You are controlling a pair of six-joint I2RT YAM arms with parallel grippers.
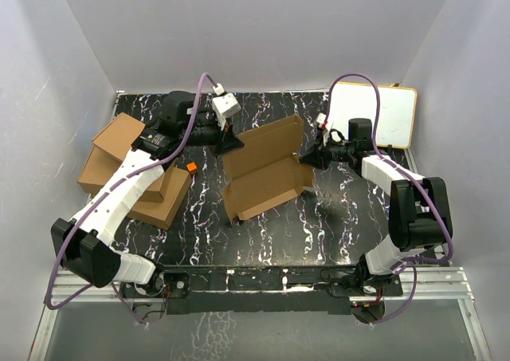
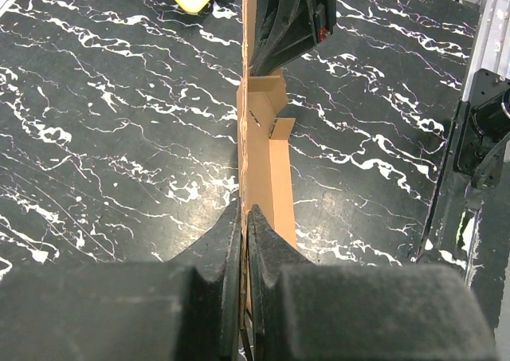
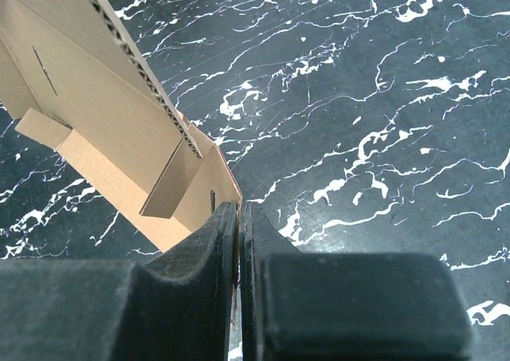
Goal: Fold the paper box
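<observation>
The paper box [image 1: 267,170] lies half-formed in the middle of the black marbled table, its lid panel raised toward the back. My left gripper [image 1: 233,143] is at its left end, shut on a wall. In the left wrist view that cardboard [image 2: 271,162] runs edge-on straight out from between the closed fingers of the left gripper [image 2: 245,213]. My right gripper [image 1: 307,158] is at the box's right end. In the right wrist view the right gripper [image 3: 238,208] has its jaws together, pinching the corner of a side flap of the box [image 3: 119,114].
A pile of ready-made brown boxes [image 1: 131,170] sits at the left edge. A small orange object [image 1: 192,167] lies beside it. A white board with a yellow rim [image 1: 374,114] lies at the back right. The arms' mounting rail [image 1: 319,277] runs along the near edge.
</observation>
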